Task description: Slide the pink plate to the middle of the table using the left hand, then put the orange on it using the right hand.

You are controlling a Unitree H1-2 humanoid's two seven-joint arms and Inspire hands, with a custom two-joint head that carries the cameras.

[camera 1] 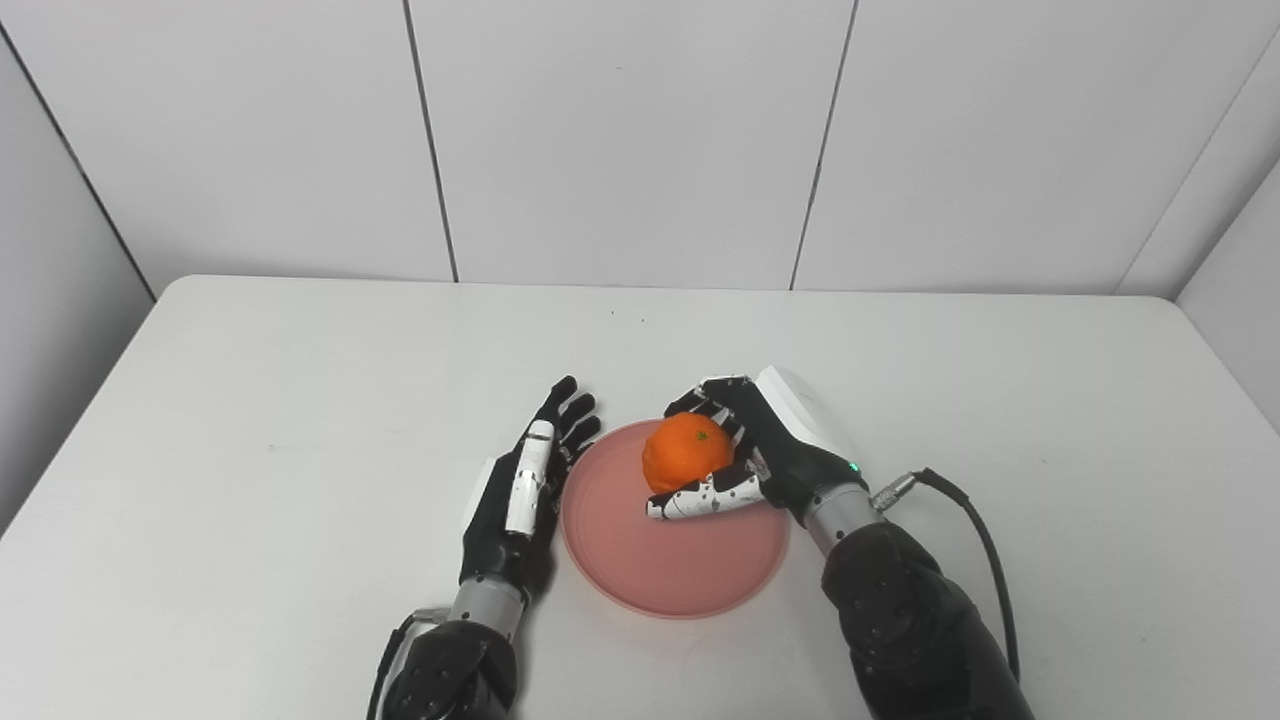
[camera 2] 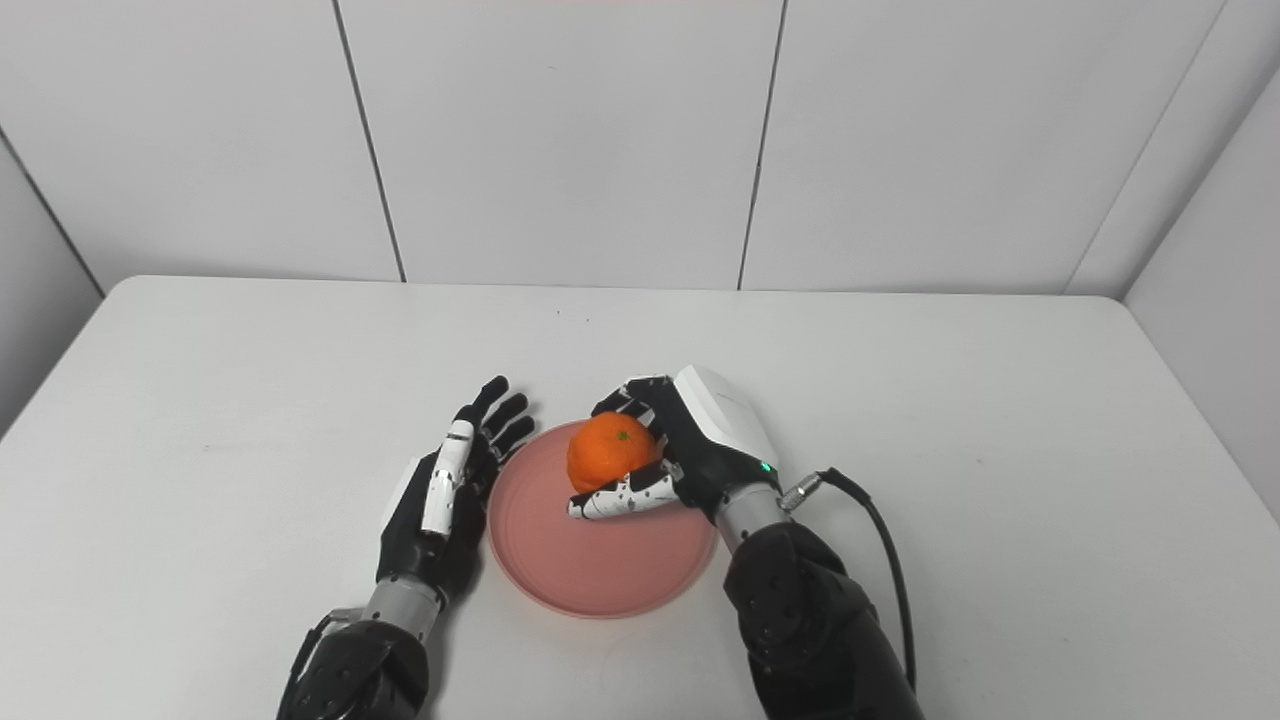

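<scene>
A pink plate lies on the white table, near its middle and towards the front. My right hand is shut on the orange, fingers wrapped behind it and thumb under its front. The fruit is over the plate's far right part; whether it touches the plate I cannot tell. My left hand stands open on its edge against the plate's left rim, fingers stretched forward and holding nothing. In the right eye view the orange and the plate appear the same way.
The white table stretches wide to the left, right and far side of the plate. White wall panels rise behind its far edge. A black cable loops from my right wrist over the table.
</scene>
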